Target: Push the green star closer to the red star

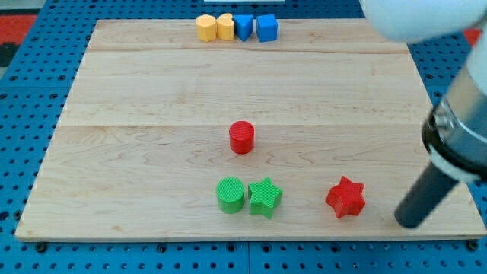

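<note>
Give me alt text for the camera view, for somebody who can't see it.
On a wooden board, a green star touches a green cylinder near the view's bottom, with a red star to their right and my tip just right of that. A red cylinder sits mid-board.

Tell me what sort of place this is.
Probably a robotics lab bench: a wooden board lies on a blue perforated table, small coloured blocks like the green star sit on it, my tip nearby.
</note>
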